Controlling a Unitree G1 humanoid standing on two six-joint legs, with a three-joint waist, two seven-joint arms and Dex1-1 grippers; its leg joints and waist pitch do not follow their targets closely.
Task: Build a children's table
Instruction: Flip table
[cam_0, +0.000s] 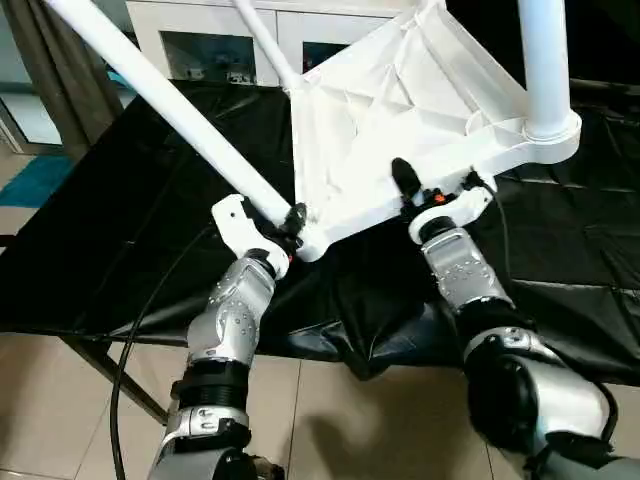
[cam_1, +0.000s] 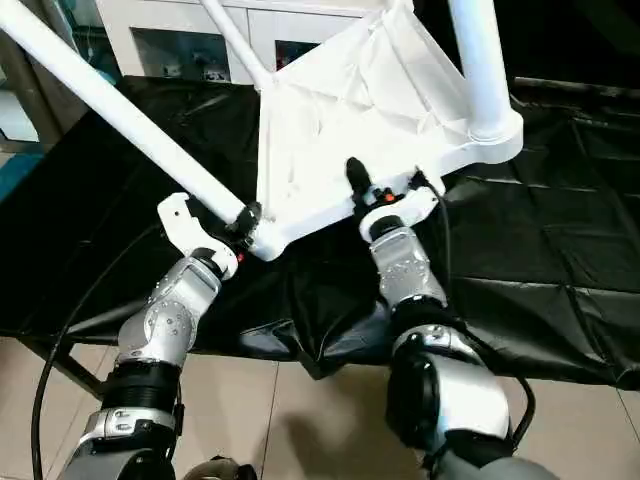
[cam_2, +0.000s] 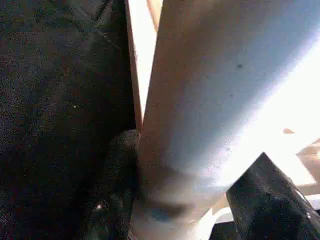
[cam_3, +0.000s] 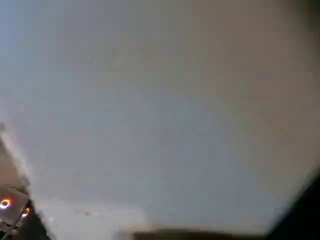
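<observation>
The children's table lies with its ribbed underside up, tilted over the black work table. One long white leg slants to the upper left from the near corner socket, another stands in the right socket, and a third shows at the back. My left gripper is shut on the slanting leg just above its socket. In the left wrist view, black fingers flank that leg. My right gripper is shut on the top's near edge, one finger lying on the underside.
The black-covered work table spreads under everything, its front edge near my forearms. A white cabinet stands behind it. A black cable hangs beside my left arm over the tiled floor.
</observation>
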